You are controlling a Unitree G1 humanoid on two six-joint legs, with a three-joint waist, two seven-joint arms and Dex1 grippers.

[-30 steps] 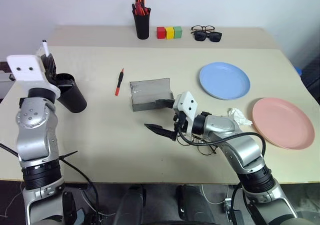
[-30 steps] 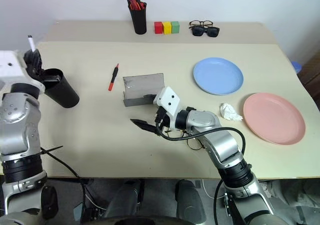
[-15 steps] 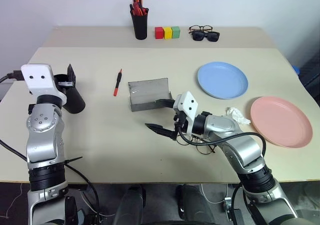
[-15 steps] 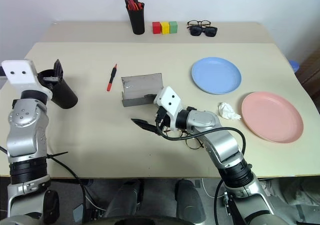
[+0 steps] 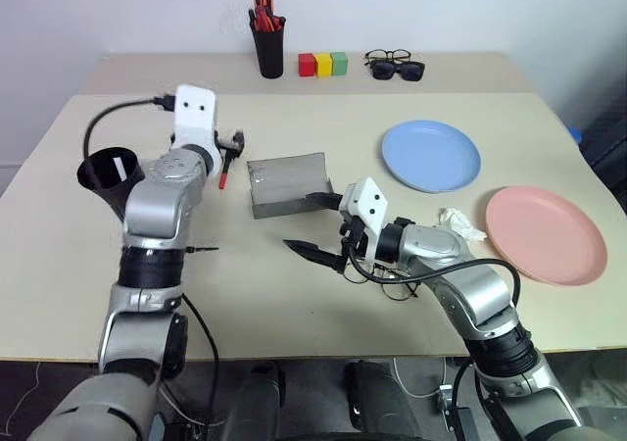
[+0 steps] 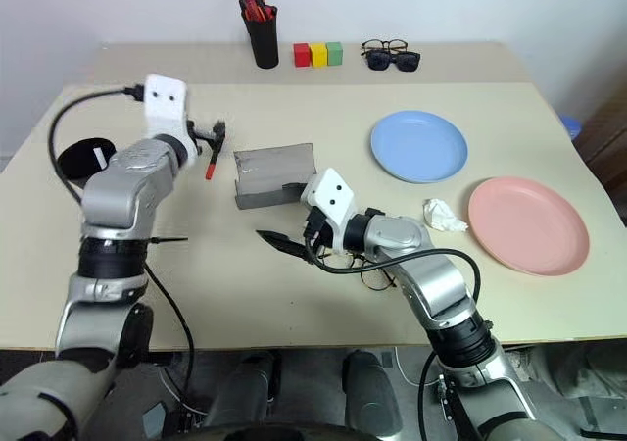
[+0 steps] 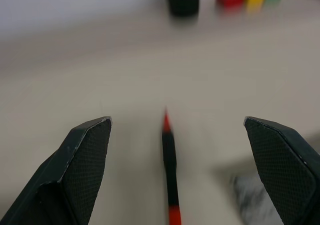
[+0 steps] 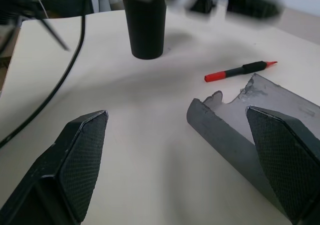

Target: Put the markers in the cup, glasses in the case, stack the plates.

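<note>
Left claw (image 7: 170, 170): spread wide and empty, over the counter (image 5: 294, 304) just short of the red-ended marker (image 7: 169, 160).
Marker: lies flat on the counter, between the black cup (image 5: 106, 171) on the left and the grey case (image 5: 286, 181) on the right; its long axis runs near-to-far, in line with the claw's reach, and it sits centred between the two fingers.
Nearer arm: the left, by far.
Right claw (image 5: 315, 227): wide and empty, hanging near the case's near side.
Cup: at the counter's left edge, something white showing inside it.
Glasses (image 5: 397, 286): on the counter under the right forearm.
Plates: blue plate (image 5: 431, 155) and pink plate (image 5: 544, 233) apart, unstacked.
Next, likely: close across the marker's barrel.
</note>
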